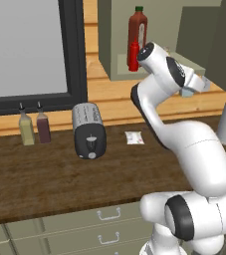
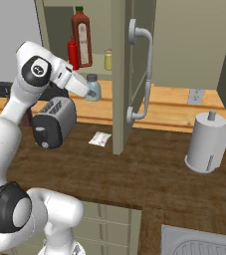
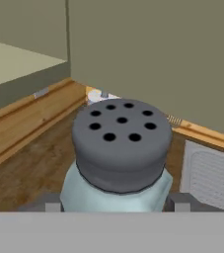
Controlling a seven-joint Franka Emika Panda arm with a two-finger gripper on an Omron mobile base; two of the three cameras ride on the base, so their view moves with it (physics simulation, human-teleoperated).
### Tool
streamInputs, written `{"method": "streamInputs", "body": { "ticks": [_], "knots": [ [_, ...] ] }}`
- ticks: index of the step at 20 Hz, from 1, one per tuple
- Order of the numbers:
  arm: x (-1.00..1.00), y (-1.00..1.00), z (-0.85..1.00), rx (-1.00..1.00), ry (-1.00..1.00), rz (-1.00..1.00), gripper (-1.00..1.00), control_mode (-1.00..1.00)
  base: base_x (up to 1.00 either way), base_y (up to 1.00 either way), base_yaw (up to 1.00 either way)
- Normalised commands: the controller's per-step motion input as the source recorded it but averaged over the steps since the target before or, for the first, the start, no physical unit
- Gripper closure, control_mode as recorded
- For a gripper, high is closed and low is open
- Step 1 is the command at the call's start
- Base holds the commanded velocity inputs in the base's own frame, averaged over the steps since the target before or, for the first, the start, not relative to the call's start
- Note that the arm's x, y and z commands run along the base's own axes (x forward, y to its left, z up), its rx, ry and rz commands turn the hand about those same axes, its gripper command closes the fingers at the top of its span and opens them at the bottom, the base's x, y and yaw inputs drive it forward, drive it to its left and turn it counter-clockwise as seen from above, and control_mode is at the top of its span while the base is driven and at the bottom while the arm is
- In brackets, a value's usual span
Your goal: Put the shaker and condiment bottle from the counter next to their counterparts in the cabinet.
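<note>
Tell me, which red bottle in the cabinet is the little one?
The condiment bottle, bright red with a pointed nozzle. It stands on the cabinet shelf beside the tall dark-red bottle, which has a green cap and a pale label.

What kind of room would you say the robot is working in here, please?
Most likely a home kitchen: a toaster lies on a wooden counter, an open wall cabinet holds sauce bottles, and a paper towel roll stands near a sink.

You see the shaker (image 3: 118, 148) between the fingers (image 3: 180, 201), its base cut off; your condiment bottle's (image 1: 133, 56) base is in view.
</note>
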Motion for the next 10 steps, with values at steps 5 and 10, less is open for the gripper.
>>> {"method": "streamInputs", "body": {
  "ticks": [5,10],
  "knots": [
    [0.22,0.00,-0.01,0.00,-0.05,0.10,1.00,-1.00,0.00,0.00,0.00],
    [0.35,-0.03,0.05,0.01,-0.09,0.13,1.00,-1.00,0.00,0.00,0.00]
  ]
}}
